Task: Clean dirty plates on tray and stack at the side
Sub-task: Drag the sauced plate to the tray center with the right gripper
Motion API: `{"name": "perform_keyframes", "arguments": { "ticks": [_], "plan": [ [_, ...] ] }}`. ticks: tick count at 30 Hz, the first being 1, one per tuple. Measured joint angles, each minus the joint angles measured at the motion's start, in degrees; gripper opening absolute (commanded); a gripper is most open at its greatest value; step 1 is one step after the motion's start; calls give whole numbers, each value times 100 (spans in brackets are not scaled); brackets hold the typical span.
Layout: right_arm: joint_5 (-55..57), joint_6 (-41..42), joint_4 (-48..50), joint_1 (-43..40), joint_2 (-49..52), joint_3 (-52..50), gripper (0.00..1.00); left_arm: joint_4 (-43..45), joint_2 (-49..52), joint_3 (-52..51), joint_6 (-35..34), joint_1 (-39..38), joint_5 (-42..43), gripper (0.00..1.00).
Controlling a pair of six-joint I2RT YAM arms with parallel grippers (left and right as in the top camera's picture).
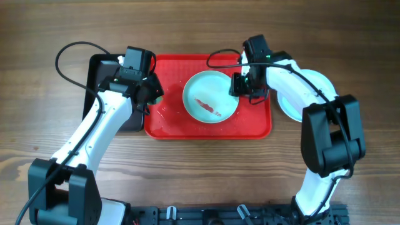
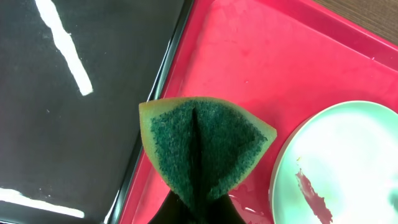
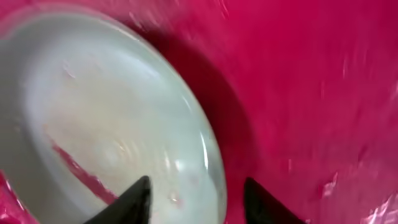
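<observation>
1. The smeared pale blue plate point(image 1: 210, 97) lies in the red tray point(image 1: 169, 122), blurred up close.
2. The right gripper point(image 3: 198, 199) straddles its rim, jaws apart, holding nothing.
3. The left gripper point(image 2: 198, 211), mostly cut off, pinches a green sponge point(image 2: 205, 146).
4. Only overhead shows a white plate point(image 1: 289, 107), half under the right arm.

This looks like a robotics lab set-up. A white-and-black left arm point(image 1: 94, 136) and right arm point(image 1: 294, 78) rise from a black rail point(image 1: 250, 214) at the edge of a wood-grain counter point(image 1: 206, 169). A loose cable point(image 1: 58, 59), a red tray point(image 1: 172, 69) and a black tray point(image 1: 95, 70) are laid out on it.
</observation>
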Motion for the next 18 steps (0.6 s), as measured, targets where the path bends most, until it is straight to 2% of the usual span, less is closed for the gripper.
{"name": "perform_keyframes", "arguments": {
  "ticks": [8,15,17,18],
  "plan": [
    [48,-1141,966,-9,136,160,54,0,0,0,0,0,0,4],
    [44,-1305,1043,-9,520,173,49,-22,0,0,0,0,-2,4],
    [42,-1215,1040,-9,531,173,42,-20,0,0,0,0,0,4],
    [33,-1115,1043,-9,553,175,34,-22,0,0,0,0,0,4]
  ]
}}
